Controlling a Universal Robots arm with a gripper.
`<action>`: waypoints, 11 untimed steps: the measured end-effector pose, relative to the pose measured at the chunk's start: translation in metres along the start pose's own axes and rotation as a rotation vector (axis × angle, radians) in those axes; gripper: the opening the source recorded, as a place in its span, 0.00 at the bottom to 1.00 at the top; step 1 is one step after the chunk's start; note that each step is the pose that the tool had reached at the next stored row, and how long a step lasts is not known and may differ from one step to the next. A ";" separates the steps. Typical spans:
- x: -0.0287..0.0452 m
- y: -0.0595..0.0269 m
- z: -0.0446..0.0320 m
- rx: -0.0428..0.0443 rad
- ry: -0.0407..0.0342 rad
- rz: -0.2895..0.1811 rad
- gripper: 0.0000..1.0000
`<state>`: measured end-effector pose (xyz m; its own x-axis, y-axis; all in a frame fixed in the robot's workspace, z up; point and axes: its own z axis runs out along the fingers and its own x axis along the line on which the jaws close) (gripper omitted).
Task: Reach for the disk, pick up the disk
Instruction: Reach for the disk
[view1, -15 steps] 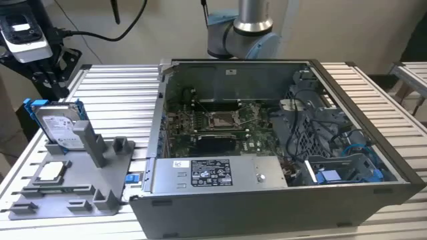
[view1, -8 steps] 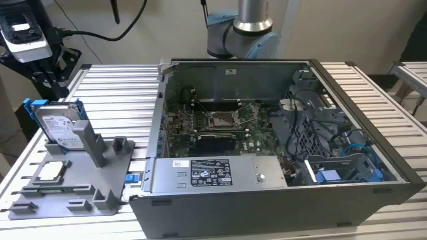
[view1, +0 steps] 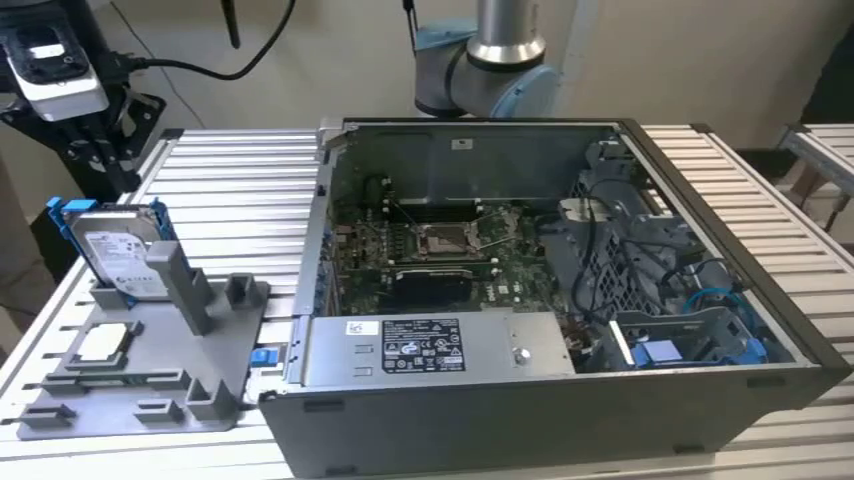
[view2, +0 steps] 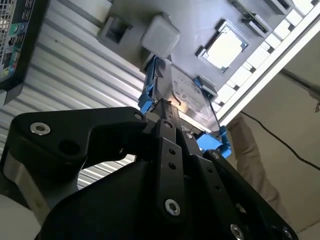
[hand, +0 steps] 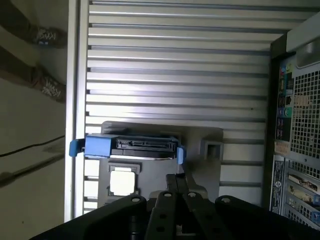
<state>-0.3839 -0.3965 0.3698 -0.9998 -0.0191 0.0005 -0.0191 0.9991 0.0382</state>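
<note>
Your table (view1: 227, 170) of ribbed metal slats carries the open computer case (view1: 534, 430), and the arm (view1: 497, 45) rises behind that case. At the exterior view's left, well apart from the case's open interior, sits a grey fixture (view1: 147, 390). The disk (view1: 120, 250) stands on edge in it, blue rails at both ends, and it has not been lifted. So you are partway through the reach, and the pick-up is not yet done.

The wrist points the gripper (view2: 165, 107) nearly straight down. In both wrist views its tips sit near one blue-railed end but clear of it. The jaws look pressed together with nothing between them. A small square chip (view1: 107, 342) lies flat in the fixture just beside the disk, untouched.
</note>
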 end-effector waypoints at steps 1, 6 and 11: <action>-0.0001 0.0018 0.0001 0.0000 0.0000 0.000 0.00; 0.0005 0.0151 0.0007 0.0000 -0.0001 0.000 0.00; 0.0130 0.0221 0.0011 0.0001 0.0001 0.000 0.00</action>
<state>-0.3974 -0.3746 0.3696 -0.9998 -0.0192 0.0006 -0.0191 0.9991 0.0380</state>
